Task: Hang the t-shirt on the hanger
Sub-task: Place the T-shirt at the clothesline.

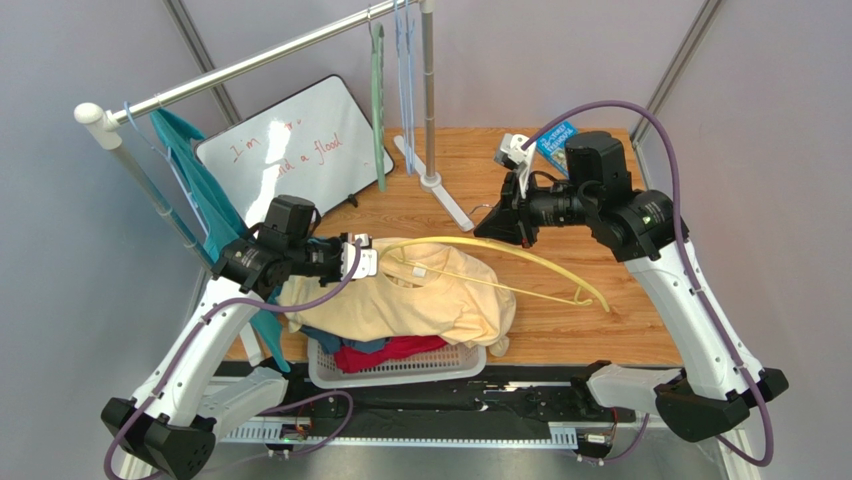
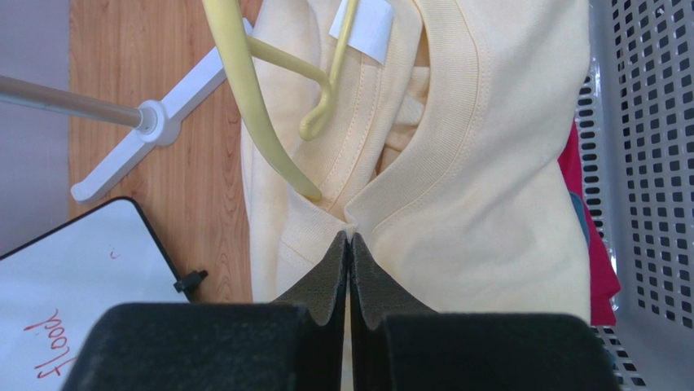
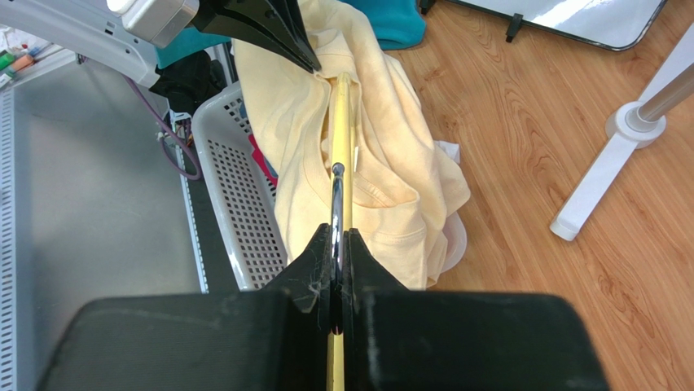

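The t-shirt (image 2: 456, 204) is pinched at its neck by the jaws of the left gripper (image 2: 349, 236), the hanger (image 3: 342, 114) at its hook by those of the right gripper (image 3: 338, 232)

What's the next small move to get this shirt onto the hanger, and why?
Probably the right gripper, shut on the hanger hook, pushes it deeper through the t-shirt neck, held by the left gripper: only one arm tip is inside.

whiteboard (image 1: 290, 150), red handwriting, "I'm", "a flood!"
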Available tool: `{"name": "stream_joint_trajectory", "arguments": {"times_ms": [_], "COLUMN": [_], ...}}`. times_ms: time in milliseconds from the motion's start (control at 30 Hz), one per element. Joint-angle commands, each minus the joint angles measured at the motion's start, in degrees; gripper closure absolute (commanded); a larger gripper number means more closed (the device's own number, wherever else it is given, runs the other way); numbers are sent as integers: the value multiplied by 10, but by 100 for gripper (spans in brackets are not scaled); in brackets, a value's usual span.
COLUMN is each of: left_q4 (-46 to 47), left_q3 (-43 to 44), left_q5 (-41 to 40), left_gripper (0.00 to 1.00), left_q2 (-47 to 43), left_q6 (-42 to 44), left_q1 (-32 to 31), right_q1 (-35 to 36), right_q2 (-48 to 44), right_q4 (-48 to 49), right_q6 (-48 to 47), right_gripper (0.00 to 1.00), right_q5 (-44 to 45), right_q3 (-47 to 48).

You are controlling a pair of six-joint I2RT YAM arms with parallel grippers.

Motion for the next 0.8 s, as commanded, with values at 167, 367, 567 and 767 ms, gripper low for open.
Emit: {"name": "stream_joint_trajectory", "arguments": {"times_ms": [167,367,567,767], "left_q4": [14,3,-21,-21], "left_q3": [55,73,89,101], "left_q5": [24,34,58,68], "left_gripper": [100,100,100,100], "left_q2": [-7,-14,-26,-43], "left_q6": [-11,-13,0,-3], "left_q1": [-1,-1,-2,-2], "right_q1": [-6,-4,-4,-3], "right_q2": [-22,-15,8,29], "right_q4": [43,79,121,129], "right_q6": [-7,-2,6,25], "right_gripper": [100,100,100,100], "right_q5": [-49,-63,-101,-147], "right_q3": [-20,-36,-23,-31]}}
